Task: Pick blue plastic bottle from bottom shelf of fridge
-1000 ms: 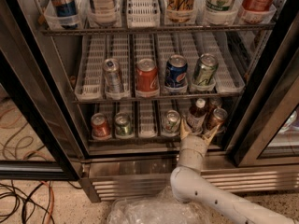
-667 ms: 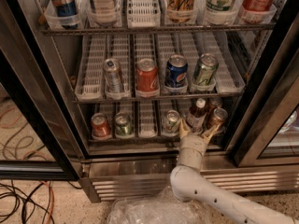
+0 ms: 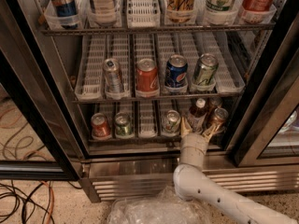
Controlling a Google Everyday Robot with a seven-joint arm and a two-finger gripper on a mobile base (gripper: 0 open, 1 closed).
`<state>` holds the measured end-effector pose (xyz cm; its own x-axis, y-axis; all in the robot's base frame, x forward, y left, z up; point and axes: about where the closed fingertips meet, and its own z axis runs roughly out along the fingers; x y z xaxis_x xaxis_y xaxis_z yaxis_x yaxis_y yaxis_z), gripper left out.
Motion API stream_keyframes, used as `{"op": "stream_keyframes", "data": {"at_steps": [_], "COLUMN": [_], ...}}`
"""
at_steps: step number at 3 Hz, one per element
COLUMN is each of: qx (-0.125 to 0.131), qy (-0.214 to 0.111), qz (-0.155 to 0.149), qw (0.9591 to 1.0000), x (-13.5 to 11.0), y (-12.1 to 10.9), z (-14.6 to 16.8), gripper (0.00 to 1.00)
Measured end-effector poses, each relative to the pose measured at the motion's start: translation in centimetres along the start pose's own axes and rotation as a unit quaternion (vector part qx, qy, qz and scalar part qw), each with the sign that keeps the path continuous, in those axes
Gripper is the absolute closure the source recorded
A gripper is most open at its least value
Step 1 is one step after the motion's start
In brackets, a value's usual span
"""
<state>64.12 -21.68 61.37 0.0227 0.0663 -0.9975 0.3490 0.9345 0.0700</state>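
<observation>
The fridge (image 3: 46, 106) stands open in the camera view. On its bottom shelf (image 3: 140, 136) the blue plastic bottle (image 3: 197, 114) stands upright at the right, white cap on top, dark liquid inside. A silver-green can (image 3: 171, 121) is to its left and a brown can (image 3: 217, 117) to its right. My gripper (image 3: 198, 129) is at the shelf's front rail, open, with one finger on each side of the bottle's lower part. The white arm (image 3: 194, 167) comes up from the bottom right and hides the bottle's base.
A red can (image 3: 100, 125) and a green can (image 3: 123, 125) stand at the bottom shelf's left. Several cans sit on the middle rack (image 3: 147, 76). The glass door (image 3: 268, 120) is close on the right. Cables (image 3: 21, 197) lie on the floor at the left, and crumpled clear plastic (image 3: 154, 211) below the stainless base (image 3: 131, 166).
</observation>
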Motion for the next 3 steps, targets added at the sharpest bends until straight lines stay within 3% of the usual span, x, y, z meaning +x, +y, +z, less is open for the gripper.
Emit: {"op": "stream_keyframes", "data": {"at_steps": [2,3], "qx": [-0.038,-0.055], "qy": [0.031,0.037], "qz": [0.068,0.072], "qw": [0.9965,0.9952], "x": [-0.48,-0.44], "y": [-1.28,-1.06], "z": [-0.53,-0.77], "gripper": [0.25,0.26]}}
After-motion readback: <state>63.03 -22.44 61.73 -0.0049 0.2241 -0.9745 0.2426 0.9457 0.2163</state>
